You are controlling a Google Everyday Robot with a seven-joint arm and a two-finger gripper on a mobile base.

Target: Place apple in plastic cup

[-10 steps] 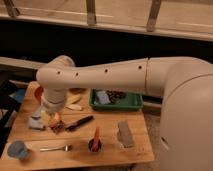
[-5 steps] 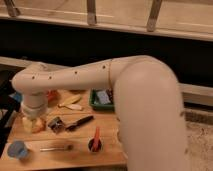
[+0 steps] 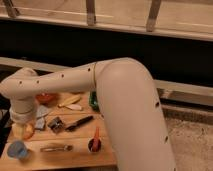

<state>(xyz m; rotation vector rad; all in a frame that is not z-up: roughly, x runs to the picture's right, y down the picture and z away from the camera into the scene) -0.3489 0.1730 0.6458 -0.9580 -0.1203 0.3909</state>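
So in the camera view, the big white arm [image 3: 115, 95] sweeps across from the right and bends down over the left end of the wooden surface [image 3: 75, 156]. The gripper [image 3: 22, 124] hangs well above the surface at the far left, by the apple [image 3: 26, 131], which peeks out orange-yellow just under the wrist. The jaws are shut, but I honestly can't tell whether they have hold of it; the wrist hides them.

The plastic cup [image 3: 17, 149] is light blue and sits at the front left corner of the surface, just in front of the apple and a bit to the left, not touching as far as I can see.

Other stuff: an orange-red bowl [image 3: 46, 97] behind the wrist, a dark cup [image 3: 94, 145] with an orange stick in it near the front, a black-handled tool [image 3: 80, 122] mid-surface, and a green tray [image 3: 93, 100] partly hidden by the arm.
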